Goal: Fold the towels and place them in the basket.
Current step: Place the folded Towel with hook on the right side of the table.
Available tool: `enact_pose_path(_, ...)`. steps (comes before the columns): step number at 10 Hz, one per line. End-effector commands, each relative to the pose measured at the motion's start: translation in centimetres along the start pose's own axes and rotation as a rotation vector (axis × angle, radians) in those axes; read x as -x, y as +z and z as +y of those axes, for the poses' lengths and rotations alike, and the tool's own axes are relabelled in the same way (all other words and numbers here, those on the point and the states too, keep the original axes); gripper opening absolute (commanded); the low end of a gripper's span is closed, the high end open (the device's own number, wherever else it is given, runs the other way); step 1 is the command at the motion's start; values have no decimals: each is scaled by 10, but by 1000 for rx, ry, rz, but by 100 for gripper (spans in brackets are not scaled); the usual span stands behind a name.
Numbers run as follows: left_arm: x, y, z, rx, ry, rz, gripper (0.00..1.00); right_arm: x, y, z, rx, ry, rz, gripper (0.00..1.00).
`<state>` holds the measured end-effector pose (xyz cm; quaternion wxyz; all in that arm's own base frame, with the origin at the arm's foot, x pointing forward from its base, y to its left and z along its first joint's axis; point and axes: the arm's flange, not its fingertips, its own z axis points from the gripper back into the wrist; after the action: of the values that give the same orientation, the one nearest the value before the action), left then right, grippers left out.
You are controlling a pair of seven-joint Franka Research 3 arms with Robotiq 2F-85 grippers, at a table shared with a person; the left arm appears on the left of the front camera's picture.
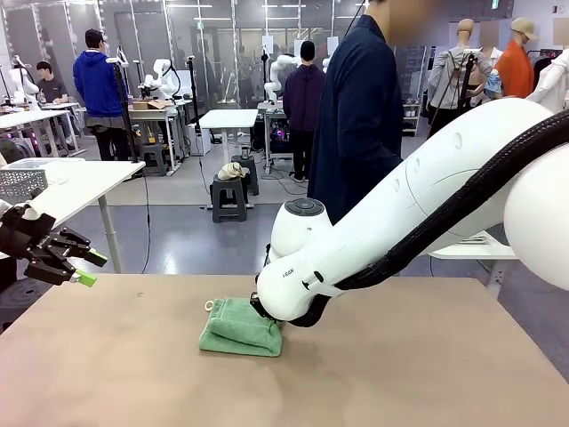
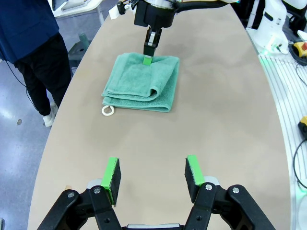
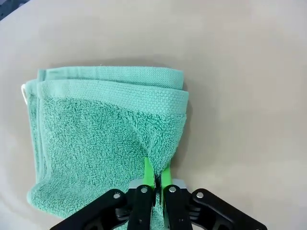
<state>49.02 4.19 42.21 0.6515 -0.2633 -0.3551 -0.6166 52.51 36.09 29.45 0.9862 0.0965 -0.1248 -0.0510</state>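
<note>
Nearest in the front view: right arm (image 1: 427, 196), bulking in from the right and bent down to the table (image 1: 400, 374), wrist tipped over the towel (image 1: 238, 327). Hides most of its own gripper behind that wrist. Towel folded into a thick mint-green pad, lying mid-table, short of the person (image 1: 360, 116) standing at the far side. At the left edge, left gripper (image 1: 91, 269), held clear of the tabletop, probably to leave the working arm room.

Nearest in the left wrist view: left gripper (image 2: 152, 163), pads spread wide with nothing between them, aimed along the table at the towel (image 2: 139, 79) from well apart. Shows the fold as several layers, rolled edge toward the camera, white loop (image 2: 108, 110) poking out at a corner onto bare table. Beyond it, right gripper (image 2: 148, 55) coming straight down, tip on the far edge of the cloth.

Nearest in the right wrist view: right gripper (image 3: 157, 175), pads pressed together on a pinch of terry at the edge of the towel (image 3: 96, 143), puckering the pile into a ridge toward the jaws. Looks like a hold on the top layers, taken either to tidy the fold or to lift the bundle whole; cannot tell which. Grips at one side only, so risks the layers sagging open on a lift. Placing in the basket not yet done.
</note>
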Motion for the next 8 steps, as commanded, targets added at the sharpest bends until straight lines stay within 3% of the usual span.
enact_pose_path(1, -1, 1, 0, -2, 0, -1, 69, 0, 0, 0, 0, 0, 0, 6)
enact_pose_path(4, -1, 1, 0, -2, 0, -1, 69, -15, 17, -38, -2, 70, -76, 6)
enact_pose_path(8, -1, 1, 0, -2, 0, -1, 69, -51, 38, -162, 29, 67, -152, 6)
